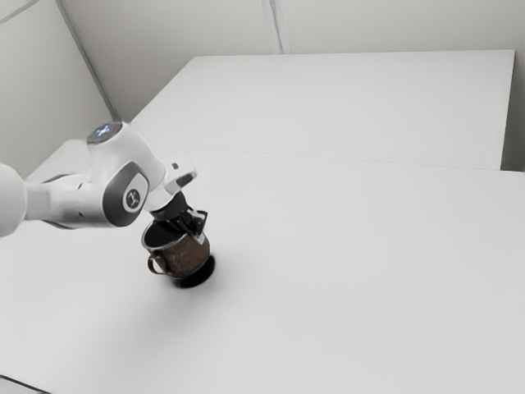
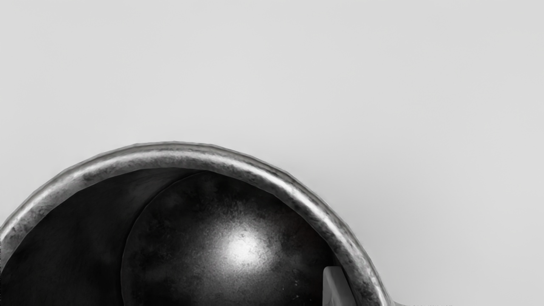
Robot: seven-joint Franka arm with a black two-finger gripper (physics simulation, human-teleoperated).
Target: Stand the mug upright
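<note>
The brown mug (image 1: 187,258) leans in the exterior view, its dark mouth facing up and toward the view's left, its handle on the lower left side. At the mug's far-right rim is my gripper (image 1: 198,232), shut on the wall. Seen in the wrist view, the mug's metallic rim (image 2: 246,163) curves around a dark interior. There my gripper (image 2: 378,298) has one finger inside against the wall, while just a sliver of the other shows outside. A dark shadow lies under the mug; whether its base touches the table cannot be told.
The white table (image 1: 353,271) extends around the mug and toward the exterior view's right. Behind it stands another white surface (image 1: 344,107) below pale walls. The arm comes in from the exterior view's left.
</note>
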